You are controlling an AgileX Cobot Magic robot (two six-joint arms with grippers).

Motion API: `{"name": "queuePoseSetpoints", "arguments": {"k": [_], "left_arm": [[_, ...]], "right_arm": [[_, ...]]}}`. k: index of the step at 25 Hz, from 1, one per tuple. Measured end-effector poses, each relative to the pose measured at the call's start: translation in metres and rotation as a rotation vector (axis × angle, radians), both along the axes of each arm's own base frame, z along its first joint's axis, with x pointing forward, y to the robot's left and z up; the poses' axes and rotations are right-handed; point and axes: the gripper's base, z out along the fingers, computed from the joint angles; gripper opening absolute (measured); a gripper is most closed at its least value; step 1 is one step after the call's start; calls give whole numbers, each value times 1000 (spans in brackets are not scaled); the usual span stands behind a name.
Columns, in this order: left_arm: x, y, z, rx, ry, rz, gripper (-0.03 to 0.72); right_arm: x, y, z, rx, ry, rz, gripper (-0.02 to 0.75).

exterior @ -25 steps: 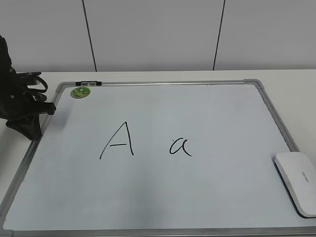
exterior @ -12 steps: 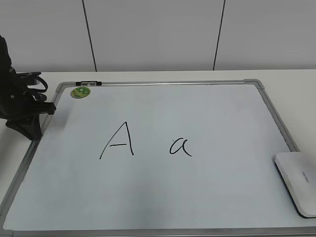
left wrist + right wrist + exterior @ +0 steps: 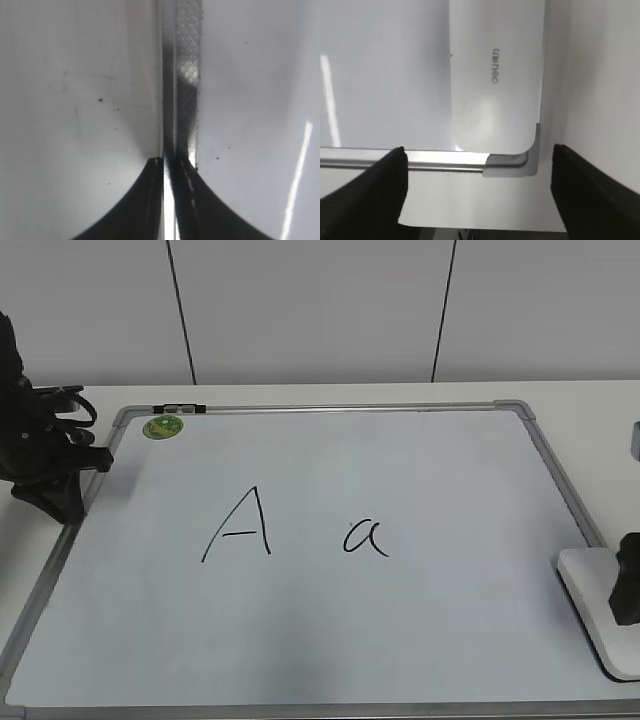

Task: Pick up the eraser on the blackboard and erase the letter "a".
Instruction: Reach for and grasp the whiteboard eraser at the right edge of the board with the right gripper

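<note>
White eraser [image 3: 495,75] has grey "deli" lettering on top, rounded corners, sits at the blackboard [image 3: 400,640] corner. Right hand [image 3: 477,190] spread wide; left hand [image 3: 170,200] pinched nearly closed.

A pale grey-white wall [image 3: 310,310] stood behind the scene, split into broad panels by two thin dark vertical seams [image 3: 180,310] — one left of centre, one right. Below it ran a white worktop [image 3: 330,393], plain and matt, meeting the wall in a straight line — the light was even and soft
</note>
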Motion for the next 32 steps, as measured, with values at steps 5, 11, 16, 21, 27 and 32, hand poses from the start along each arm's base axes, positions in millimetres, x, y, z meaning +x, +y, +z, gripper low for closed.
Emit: {"name": "queuePoseSetpoints", "arguments": {"k": [5, 11, 16, 21, 27, 32], "left_arm": [[0, 0, 0, 0, 0, 0, 56], [0, 0, 0, 0, 0, 0, 63], [0, 0, 0, 0, 0, 0, 65], [0, 0, 0, 0, 0, 0, 68], [0, 0, 0, -2, 2, 1, 78], [0, 0, 0, -2, 2, 1, 83]], "right_arm": [[25, 2, -14, -4, 48, -9, 671], [42, -5, -26, -3, 84, -43, 671], [49, -10, -36, 8, 112, -75, 669], [54, -10, -47, 22, 131, -70, 663], [61, -9, -57, 23, 132, -70, 651], [65, -9, -67, 21, 137, -71, 635]]}}
